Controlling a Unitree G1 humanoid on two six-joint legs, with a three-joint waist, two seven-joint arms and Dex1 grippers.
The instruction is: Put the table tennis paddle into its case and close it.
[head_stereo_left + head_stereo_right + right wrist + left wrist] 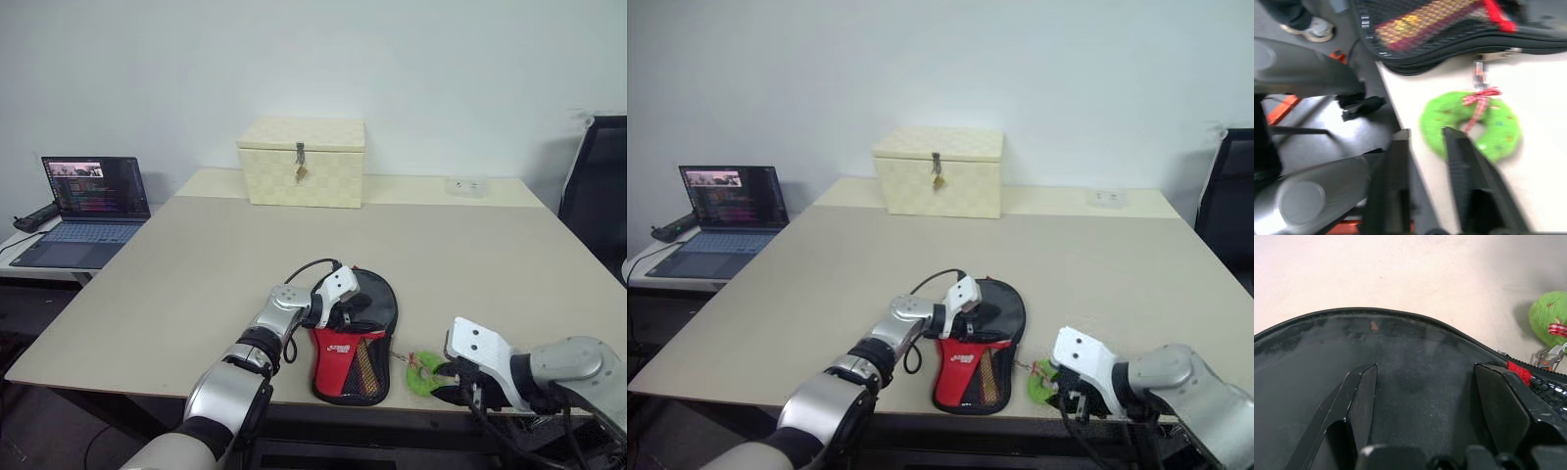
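The case (343,357), a flat black pouch with a red panel and mesh pocket, lies near the table's front edge. The paddle is hidden from view. My left gripper (361,311) rests over the case's round black end, its fingers (1361,391) spread wide on the fabric, open. A green round charm (423,373) hangs off the zipper on the table to the right of the case. My right gripper (1426,132) sits at the table edge just short of the charm (1498,142), fingers slightly apart with nothing between them.
A cream latched box (302,162) stands at the table's back. A laptop (93,201) sits on a side desk to the left, and a black chair (600,186) stands at the right. A person's shoe (1315,29) shows on the floor below the table edge.
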